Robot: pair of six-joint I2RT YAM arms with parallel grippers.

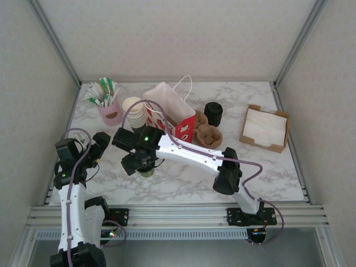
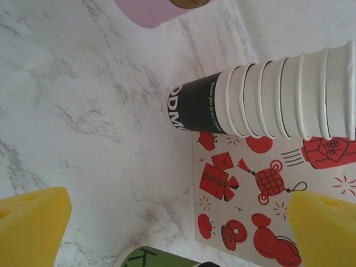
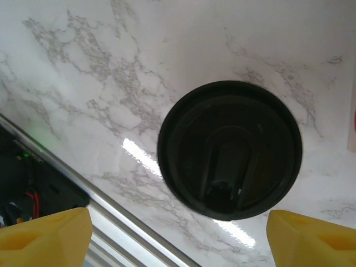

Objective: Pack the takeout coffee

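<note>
Takeout coffee (image 3: 230, 149) below right end effector (image 3: 178, 217)

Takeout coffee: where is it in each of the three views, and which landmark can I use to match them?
Top external: the takeout coffee stands left of centre, largely covered by the right arm.
Left wrist: its green body peeks in at the bottom edge, beside the printed bag.
Right wrist: its black lid lies right of centre, seen from above.
Shared landmark: the marble tabletop under it.
</note>
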